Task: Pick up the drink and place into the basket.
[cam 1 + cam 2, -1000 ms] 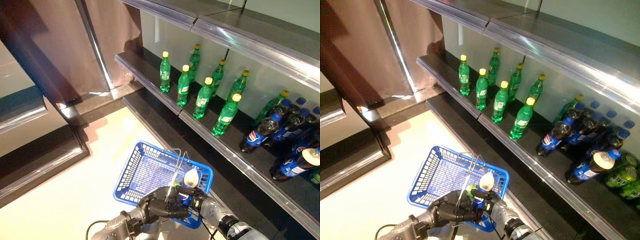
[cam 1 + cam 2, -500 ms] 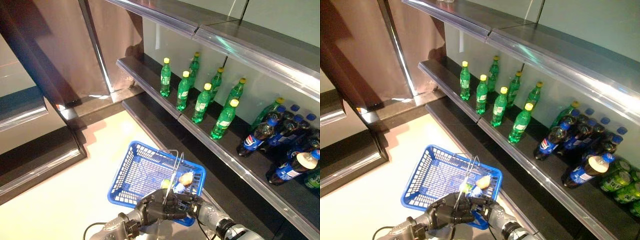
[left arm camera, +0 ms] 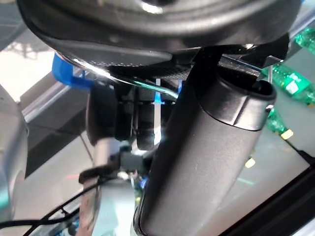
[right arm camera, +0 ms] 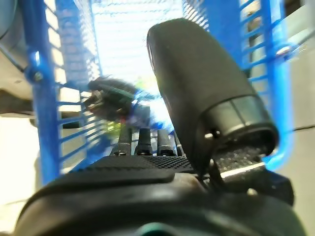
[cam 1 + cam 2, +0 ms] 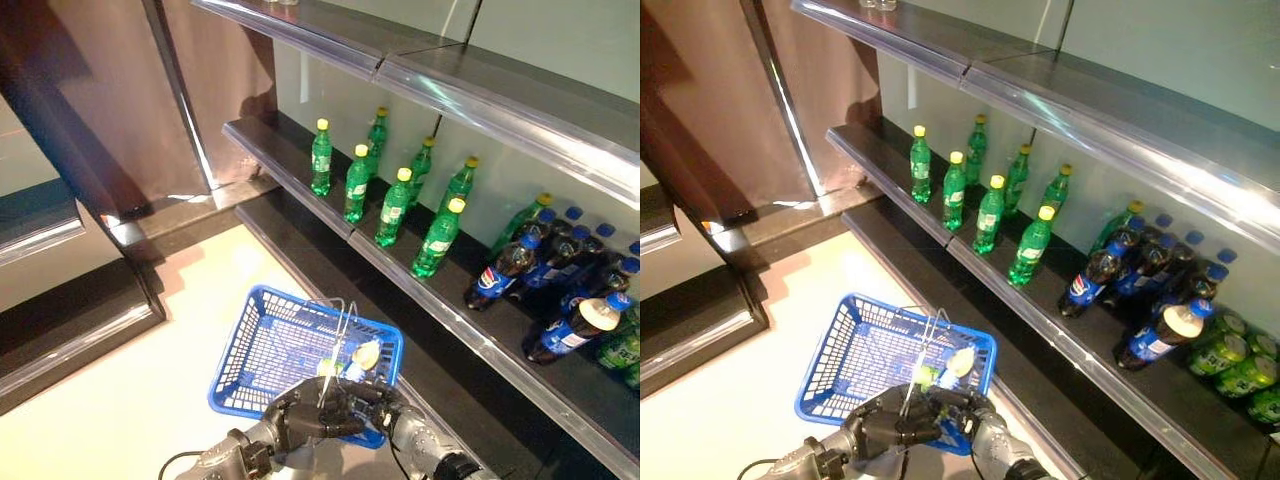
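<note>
The blue basket [image 5: 232, 350] hangs in front of me, low in the eye views. My left hand [image 5: 300, 420] is shut on its thin wire handles [image 5: 345, 320] and also shows in the left wrist view [image 3: 206, 137]. My right hand [image 5: 385, 395] reaches over the basket's near right corner, its black thumb at the rim. In the right wrist view my right hand [image 4: 197, 88] has straight fingers pointing into the basket. A dark, blurred drink [image 4: 110, 101] lies just past them between the basket's blue walls [image 4: 42, 98], apart from the fingers.
A long dark shelf [image 5: 470, 325] runs along the right with green bottles [image 5: 390, 205], dark blue-capped bottles [image 5: 540, 265] and green drinks [image 5: 1230, 350]. Another shelf [image 5: 400, 60] is above it. A dark cabinet [image 5: 80, 110] and a low ledge [image 5: 70, 320] stand at the left.
The camera has shifted a little. My right hand has opened over the basket, and the drink has left its fingers.
</note>
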Tool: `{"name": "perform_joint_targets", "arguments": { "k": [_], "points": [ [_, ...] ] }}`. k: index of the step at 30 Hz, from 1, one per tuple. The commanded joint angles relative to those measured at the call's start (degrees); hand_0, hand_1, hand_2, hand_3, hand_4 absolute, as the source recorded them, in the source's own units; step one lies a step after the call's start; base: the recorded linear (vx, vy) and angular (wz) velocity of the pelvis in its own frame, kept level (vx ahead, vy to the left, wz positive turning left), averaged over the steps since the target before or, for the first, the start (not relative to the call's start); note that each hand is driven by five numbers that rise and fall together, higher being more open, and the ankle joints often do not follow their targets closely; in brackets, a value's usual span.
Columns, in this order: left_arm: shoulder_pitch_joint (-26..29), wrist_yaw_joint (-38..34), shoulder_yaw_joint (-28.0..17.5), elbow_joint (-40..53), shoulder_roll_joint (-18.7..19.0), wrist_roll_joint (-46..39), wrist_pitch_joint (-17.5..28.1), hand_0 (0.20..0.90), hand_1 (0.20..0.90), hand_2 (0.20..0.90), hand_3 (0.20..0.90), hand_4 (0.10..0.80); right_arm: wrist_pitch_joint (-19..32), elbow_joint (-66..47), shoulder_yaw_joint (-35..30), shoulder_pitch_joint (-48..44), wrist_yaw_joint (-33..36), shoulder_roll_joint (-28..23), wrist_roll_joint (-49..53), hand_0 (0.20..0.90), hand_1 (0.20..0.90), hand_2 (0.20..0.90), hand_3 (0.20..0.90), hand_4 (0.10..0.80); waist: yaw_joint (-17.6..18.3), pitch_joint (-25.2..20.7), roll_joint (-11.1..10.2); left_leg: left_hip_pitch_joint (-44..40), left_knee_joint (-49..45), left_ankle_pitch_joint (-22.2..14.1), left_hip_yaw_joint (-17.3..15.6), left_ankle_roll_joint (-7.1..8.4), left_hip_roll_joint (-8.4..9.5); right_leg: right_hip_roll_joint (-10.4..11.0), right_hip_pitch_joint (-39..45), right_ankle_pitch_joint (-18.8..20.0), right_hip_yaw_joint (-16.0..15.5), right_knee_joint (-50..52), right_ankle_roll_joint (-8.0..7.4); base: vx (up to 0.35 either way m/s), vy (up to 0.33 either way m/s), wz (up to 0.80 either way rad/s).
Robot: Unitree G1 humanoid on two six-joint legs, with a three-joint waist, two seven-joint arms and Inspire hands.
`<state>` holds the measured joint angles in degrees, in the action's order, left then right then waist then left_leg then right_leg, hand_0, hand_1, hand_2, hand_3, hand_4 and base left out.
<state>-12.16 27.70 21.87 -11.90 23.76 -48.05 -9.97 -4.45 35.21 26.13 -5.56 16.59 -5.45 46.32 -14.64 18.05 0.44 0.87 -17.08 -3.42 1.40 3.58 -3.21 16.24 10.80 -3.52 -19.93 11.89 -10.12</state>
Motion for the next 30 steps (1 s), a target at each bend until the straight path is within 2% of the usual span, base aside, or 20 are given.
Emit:
{"name": "perform_joint_targets", "arguments": {
  "k": [1, 2, 3, 8, 11, 15, 19, 24, 30],
  "points": [
    [-5.0, 11.1, 1.0, 21.6, -0.8, -5.7, 5.6, 0.3, 0.3, 0.3, 0.2, 0.1, 5.2, -12.4, -1.0, -2.2, 2.3, -1.9, -8.4, 0.9, 0.9, 0.9, 0.9, 0.8, 0.5, -3.7, 0.0, 0.7, -3.4, 3.4, -2.0, 0.48, -4.01, 0.1, -1.3, 8.4, 2.8, -1.7, 0.3, -0.106, -0.004, -0.13],
    [-5.6, 11.1, 0.0, 21.6, -0.4, -6.5, 6.9, 0.3, 0.3, 0.3, 0.2, 0.1, 6.0, -18.0, -1.3, 0.3, 1.5, -3.7, -13.3, 0.9, 0.9, 0.9, 0.9, 0.8, 1.5, -3.6, -0.1, 0.7, -3.3, 3.4, -2.5, 0.36, -4.24, 0.0, -1.7, 8.2, 3.2, -1.6, 0.35, -0.119, 0.0, -0.12],
    [-5.9, 11.3, -0.9, 21.2, -0.1, -7.1, 8.2, 0.3, 0.3, 0.3, 0.2, 0.1, 4.7, -23.9, -1.4, 2.0, 1.9, -5.9, -15.4, 0.9, 0.9, 0.9, 0.9, 0.8, 2.3, -3.6, -0.3, 0.6, -3.0, 3.5, -3.1, 0.25, -4.51, -0.1, -2.0, 8.0, 3.5, -1.5, 0.37, -0.119, 0.002, -0.14],
    [-6.9, 9.5, -4.1, 20.2, 0.9, -10.0, 13.0, 0.3, 0.3, 0.3, 0.2, 0.1, 4.4, -39.3, -5.2, 8.7, -3.4, -13.2, -24.1, 0.9, 0.9, 0.9, 0.9, 0.8, 5.7, -4.4, -1.2, -0.2, -1.7, 3.6, -5.6, -0.04, -5.59, -0.5, -3.2, 7.3, 5.0, -1.5, 0.42, -0.111, -0.006, -0.26],
    [-7.8, 8.1, -6.2, 19.4, 1.2, -11.9, 16.2, 0.3, 0.3, 0.3, 0.2, 0.1, 7.1, -46.3, -9.5, 12.4, -9.5, -17.2, -24.8, 0.9, 0.9, 0.9, 0.9, 0.8, 7.7, -5.3, -2.1, -0.7, -1.1, 3.4, -7.3, -0.09, -6.12, -0.8, -3.7, 6.8, 6.1, -1.7, 0.71, -0.095, -0.011, -0.29],
    [-8.2, 7.5, -8.9, 18.0, 0.6, -13.4, 18.1, 0.3, 0.3, 0.3, 0.2, 0.1, 10.8, -51.7, -15.3, 14.9, -11.9, -20.7, -26.6, 0.9, 0.9, 0.9, 0.9, 0.8, 9.6, -6.8, -2.6, -1.6, 0.0, 4.1, -9.0, 0.11, -6.62, -1.2, -4.1, 6.4, 7.4, -2.4, 1.2, -0.064, 0.0, -0.28],
    [-8.3, 6.8, -10.9, 18.0, -0.2, -13.7, 18.9, 0.3, 0.3, 0.3, 0.2, 0.1, 15.9, -55.8, -20.4, 16.4, -7.3, -21.7, -30.6, 0.9, 0.9, 0.9, 0.9, 0.8, 11.2, -7.7, -2.8, -2.5, 0.6, 4.8, -10.4, 0.39, -7.21, -1.8, -4.0, 6.0, 8.8, -2.9, 1.85, -0.051, -0.002, -0.24],
    [-6.8, 5.5, -11.0, 17.1, -1.9, -13.9, 19.2, 0.3, 0.3, 0.3, 0.2, 0.1, 23.2, -59.1, -23.8, 14.0, 1.9, -20.7, -36.5, 0.9, 0.9, 0.9, 0.9, 0.8, 12.6, -8.4, -2.3, -3.2, 0.5, 5.4, -11.7, 0.88, -8.0, -2.4, -3.6, 5.5, 10.2, -3.4, 2.77, -0.042, 0.01, -0.17],
    [-4.9, 3.4, -8.3, 16.3, -3.1, -14.0, 20.6, 0.3, 0.3, 0.3, 0.2, 0.1, 23.4, -58.4, -23.8, 9.6, 14.1, -19.3, -44.0, 0.9, 0.9, 0.9, 0.9, 0.8, 13.1, -8.8, -1.4, -3.7, 1.1, 5.5, -12.6, 1.27, -8.33, -2.6, -3.3, 5.5, 11.0, -4.3, 3.25, -0.029, 0.022, -0.16]
  ]
}}
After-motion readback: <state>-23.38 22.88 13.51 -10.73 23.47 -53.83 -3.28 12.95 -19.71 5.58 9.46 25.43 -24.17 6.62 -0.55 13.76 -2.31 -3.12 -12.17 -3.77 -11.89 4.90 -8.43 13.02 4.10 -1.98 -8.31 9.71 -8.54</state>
